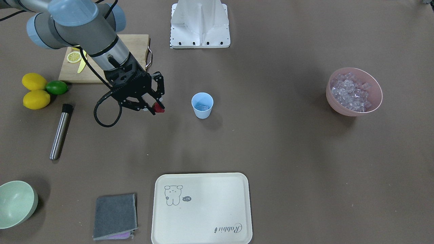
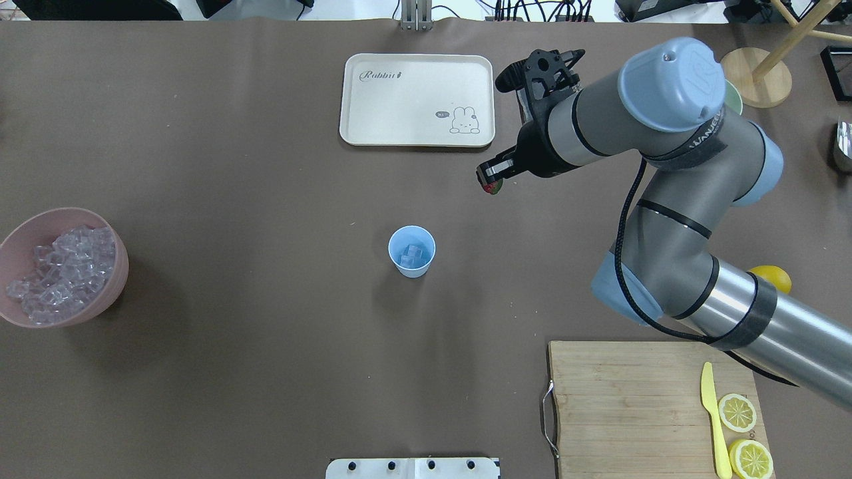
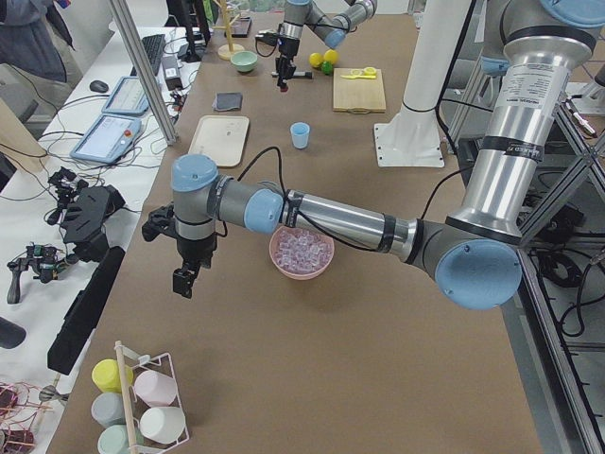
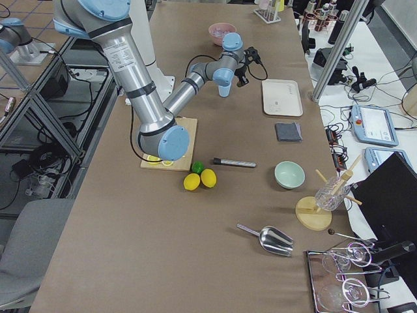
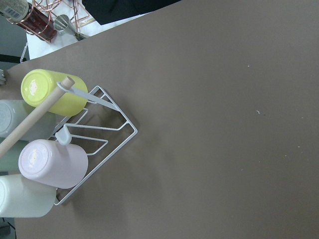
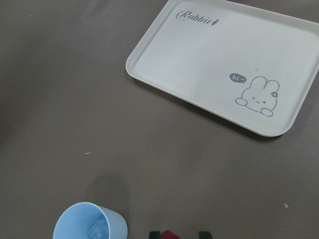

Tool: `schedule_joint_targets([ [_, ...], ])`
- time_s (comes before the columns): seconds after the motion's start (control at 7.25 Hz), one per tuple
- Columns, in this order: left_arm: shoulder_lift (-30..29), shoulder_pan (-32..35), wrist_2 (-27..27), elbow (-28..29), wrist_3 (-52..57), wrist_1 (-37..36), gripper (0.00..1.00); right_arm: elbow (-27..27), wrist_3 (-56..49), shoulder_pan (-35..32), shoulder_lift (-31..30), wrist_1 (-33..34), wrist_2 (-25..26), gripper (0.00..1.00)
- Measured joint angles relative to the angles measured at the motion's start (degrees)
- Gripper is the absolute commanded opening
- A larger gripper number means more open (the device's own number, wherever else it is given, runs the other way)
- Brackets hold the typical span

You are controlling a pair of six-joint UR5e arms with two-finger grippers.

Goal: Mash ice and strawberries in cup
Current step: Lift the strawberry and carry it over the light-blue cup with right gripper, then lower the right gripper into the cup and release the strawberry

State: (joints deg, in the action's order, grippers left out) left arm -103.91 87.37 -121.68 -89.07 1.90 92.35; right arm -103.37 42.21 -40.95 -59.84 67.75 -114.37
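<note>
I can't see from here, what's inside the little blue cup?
Clear ice cubes lie at the bottom of the cup. The strawberry is not inside; the right gripper holds it. Anything under the ice is hidden.

Cream tray [image 1: 210, 210], grey cloth [image 1: 115, 214] and green bowl [image 1: 17, 203] sit in a row; two lemons [image 1: 34, 81] cluster with a lime [image 1: 56, 87] beside a wooden board [image 1: 139, 42].

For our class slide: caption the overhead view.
Right end effector holds a strawberry near the blue cup of ice.
</note>
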Motion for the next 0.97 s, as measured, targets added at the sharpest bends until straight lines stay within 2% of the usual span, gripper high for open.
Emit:
schedule_joint_targets([
  [0.97,0.8,2.2,0.2,0.3,0.3,0.1,0.97,1.9,0.0,10.5,5.3,-1.4,10.9,0.0],
])
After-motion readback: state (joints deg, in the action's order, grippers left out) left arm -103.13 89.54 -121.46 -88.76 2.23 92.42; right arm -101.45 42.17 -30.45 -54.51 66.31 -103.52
